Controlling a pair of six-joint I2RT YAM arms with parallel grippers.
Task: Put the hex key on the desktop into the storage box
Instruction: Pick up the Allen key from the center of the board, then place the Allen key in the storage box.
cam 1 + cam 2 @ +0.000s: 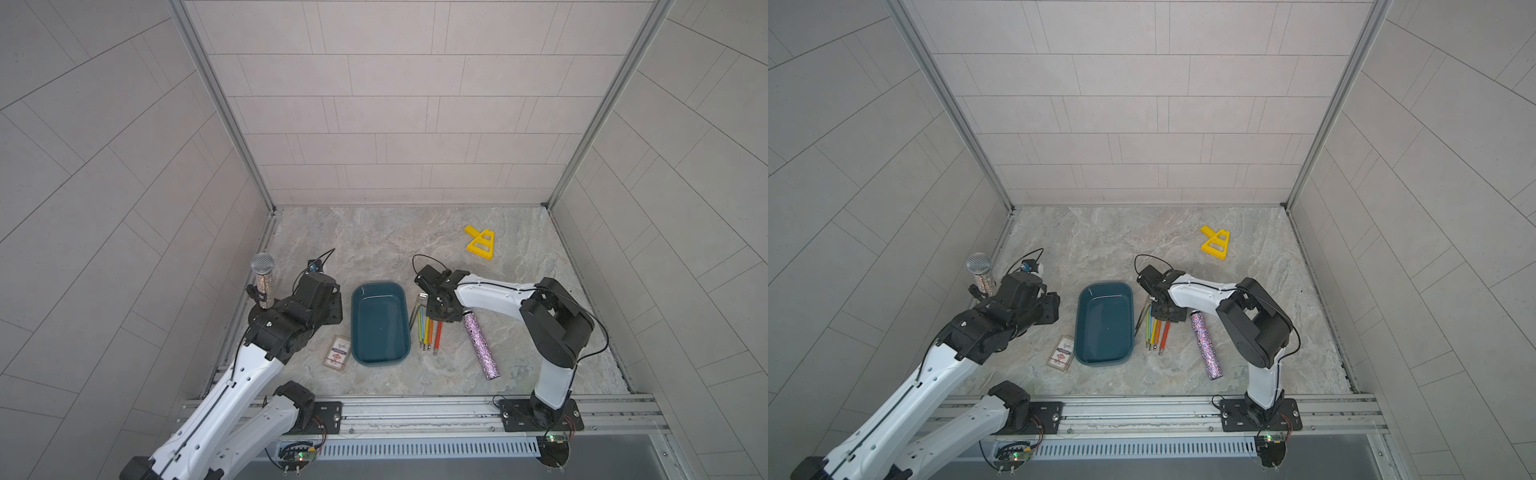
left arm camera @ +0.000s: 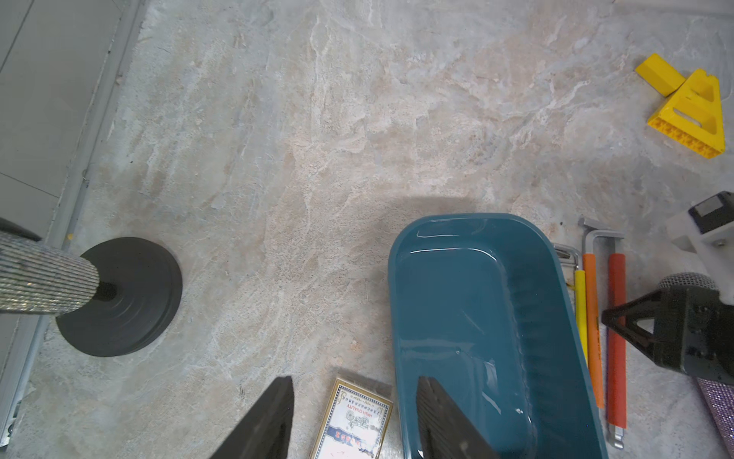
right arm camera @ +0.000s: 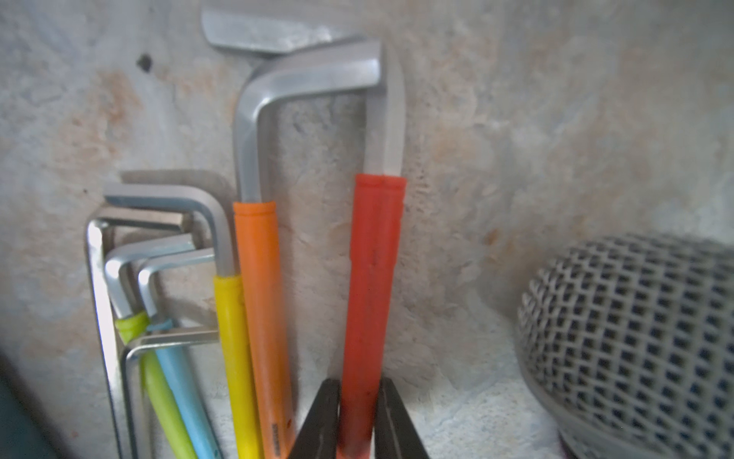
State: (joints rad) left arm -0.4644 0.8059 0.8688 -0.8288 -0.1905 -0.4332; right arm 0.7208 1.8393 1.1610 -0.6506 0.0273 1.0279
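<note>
The storage box [image 1: 380, 324] [image 2: 476, 318], a dark teal tub, lies on the desktop between the arms with nothing in it. Just to its right lie several hex keys side by side with coloured sleeves: green, blue, yellow [image 3: 234, 357], orange [image 3: 260, 318] and red [image 1: 438, 336] [image 3: 371, 298]. My right gripper [image 3: 359, 383] [image 1: 437, 318] is down on this row, shut on the red hex key's sleeve, one finger on each side. The key still lies on the desktop. My left gripper [image 2: 355, 381] [image 1: 328, 307] hangs open to the left of the box, holding nothing.
A card box [image 1: 337, 353] [image 2: 353, 421] lies at the storage box's near left corner. A glitter microphone [image 1: 482, 347] lies right of the hex keys, its mesh head [image 3: 635, 337] close to the red one. Another microphone [image 1: 262, 270] stands on a black base [image 2: 119, 296] at far left. A yellow piece [image 1: 481, 242] lies at the back right.
</note>
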